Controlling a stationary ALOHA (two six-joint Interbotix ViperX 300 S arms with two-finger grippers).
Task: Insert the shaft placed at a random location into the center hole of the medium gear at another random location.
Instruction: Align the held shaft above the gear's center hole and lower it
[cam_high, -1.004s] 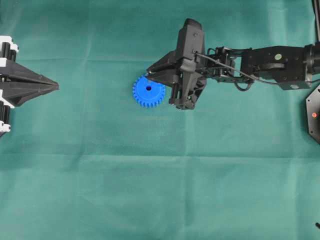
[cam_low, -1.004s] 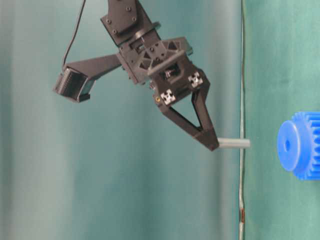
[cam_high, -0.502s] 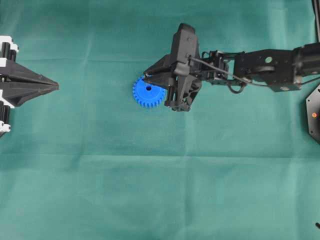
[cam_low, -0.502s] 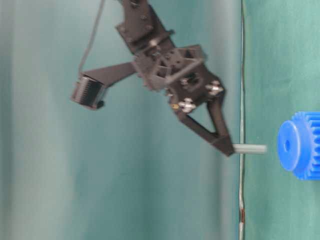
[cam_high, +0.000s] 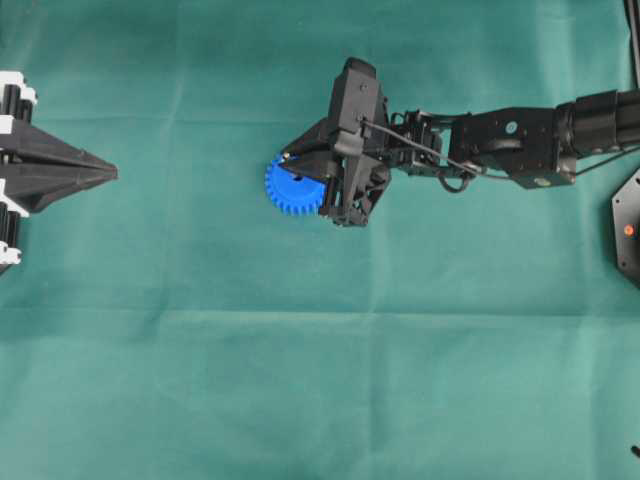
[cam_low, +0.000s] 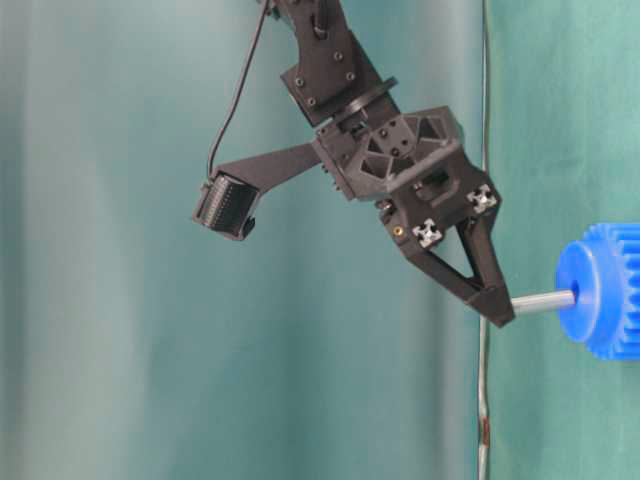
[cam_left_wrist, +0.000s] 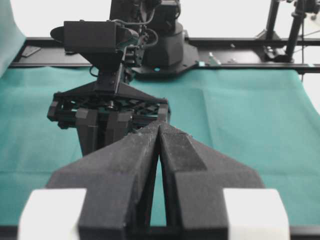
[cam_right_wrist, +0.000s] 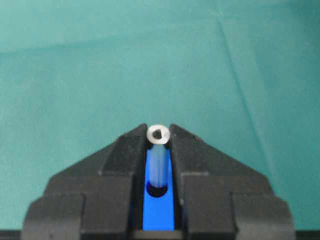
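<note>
Seen from above, the medium gear (cam_high: 291, 188) lies on the cloth (cam_high: 320, 380) left of centre, the right gripper (cam_high: 292, 160) directly over it with the shaft (cam_low: 542, 301) reaching its center hole (cam_right_wrist: 157, 190), the left gripper (cam_high: 112, 173) well apart at the left edge

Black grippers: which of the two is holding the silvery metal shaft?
The right gripper, shut on the silvery metal shaft at the bright blue toothed gear. The left gripper is shut with nothing in it.

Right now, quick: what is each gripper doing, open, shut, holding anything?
Left gripper: shut, holding nothing.
Right gripper: shut on the shaft, its tip at the medium gear.
</note>
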